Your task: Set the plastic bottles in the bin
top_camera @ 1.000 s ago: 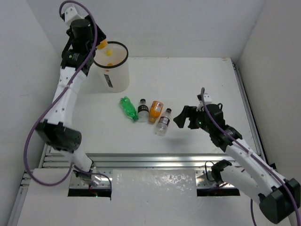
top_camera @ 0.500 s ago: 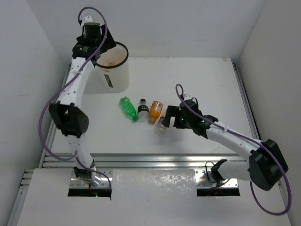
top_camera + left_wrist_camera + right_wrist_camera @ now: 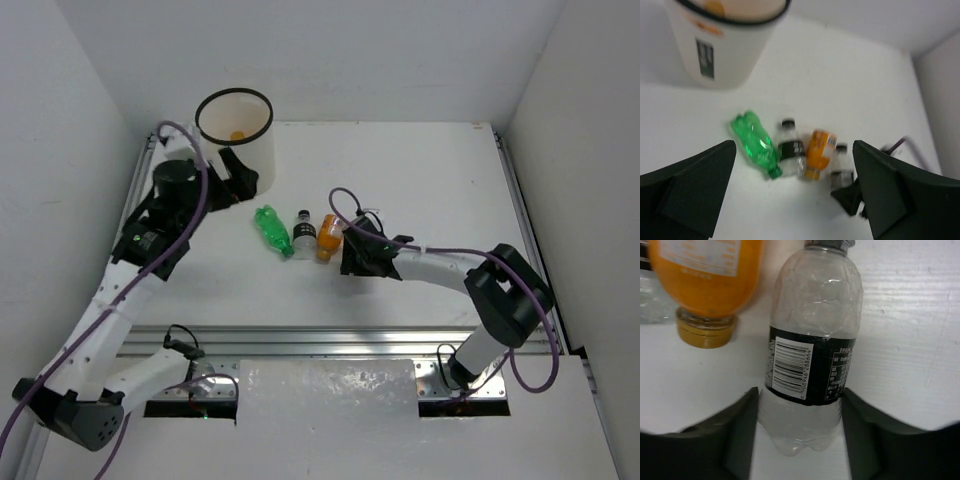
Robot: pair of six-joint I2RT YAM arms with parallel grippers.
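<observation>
The move ahead turned on how the right tool (image 3: 800,395) sat across the clear bottle (image 3: 810,340). That bottle lay flat on the tabletop (image 3: 420,170) with its long axis pointing straight away from the wrist, dark cap at the far end and ribbed base nearest. The two fingers crossed that axis squarely, drawn in to the bottle's width and pinching it by both sides just below the dark barcode label. The thin, glossy, dimpled plastic looked likely to give under pressure, so a hold near the stiffer base seemed sound. Just beside it to one side lay an orange bottle (image 3: 705,275), smooth, with a paper label and an amber cap, close enough for a finger to nudge on the lift. Farther along the row lay a second clear bottle (image 3: 304,231) and a crumpled green bottle (image 3: 272,228). The bin (image 3: 735,55), a white cylinder with a black rim, stood well apart at the far left, much nearer the left tool (image 3: 794,145), which hung spread wide and empty above the row.
</observation>
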